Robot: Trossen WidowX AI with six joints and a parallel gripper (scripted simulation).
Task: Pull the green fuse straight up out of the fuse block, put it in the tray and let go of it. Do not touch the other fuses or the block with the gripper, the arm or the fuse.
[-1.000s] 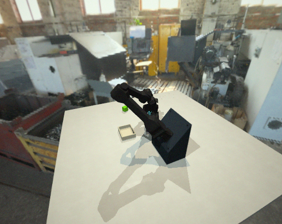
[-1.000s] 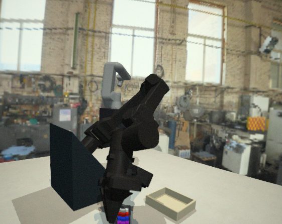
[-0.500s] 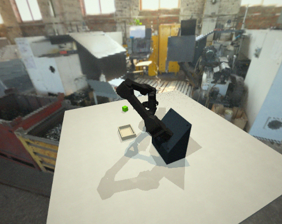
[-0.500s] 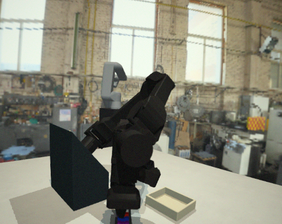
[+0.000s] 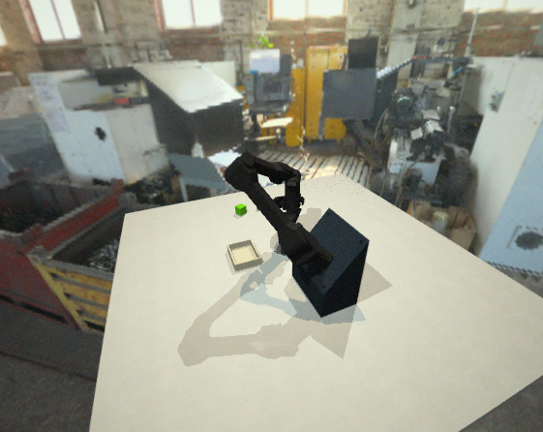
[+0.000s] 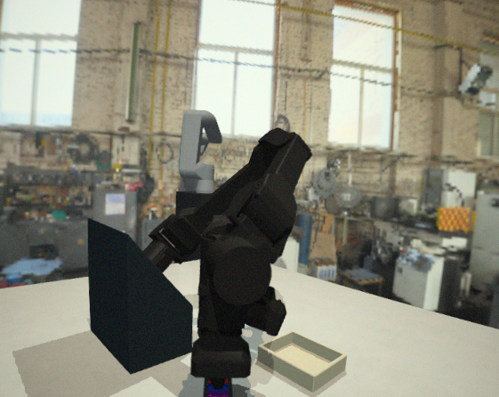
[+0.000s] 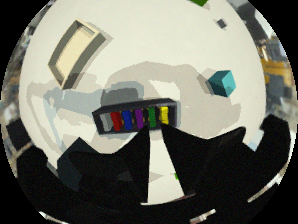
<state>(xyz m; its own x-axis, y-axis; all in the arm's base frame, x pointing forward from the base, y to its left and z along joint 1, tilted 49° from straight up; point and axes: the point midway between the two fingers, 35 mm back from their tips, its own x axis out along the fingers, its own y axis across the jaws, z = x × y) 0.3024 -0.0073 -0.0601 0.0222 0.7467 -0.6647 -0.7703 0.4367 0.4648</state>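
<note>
Working the grab on the green fuse [image 7: 152, 117], I read the gripper [image 7: 160, 157] as narrowed to a slim gap with nothing in it. The fuse sits seated in the fuse block [image 7: 136, 119], fourth along the row, with the purple fuse [image 7: 139, 117] on one side and the yellow fuse [image 7: 164, 115] on the other.

To do this well, I'd centre the slim gap exactly over the green one and drop straight down without drifting sideways. I'd close only on its top, since the neighbours stand just beside it. Then I'd lift vertically until it is well above the row before swinging toward the tray [image 6: 292, 369].

I judge the fuse stands upright with its long axis vertical. The wrist view shows it only as a short bar, so I cannot tell its tilt precisely.
</note>
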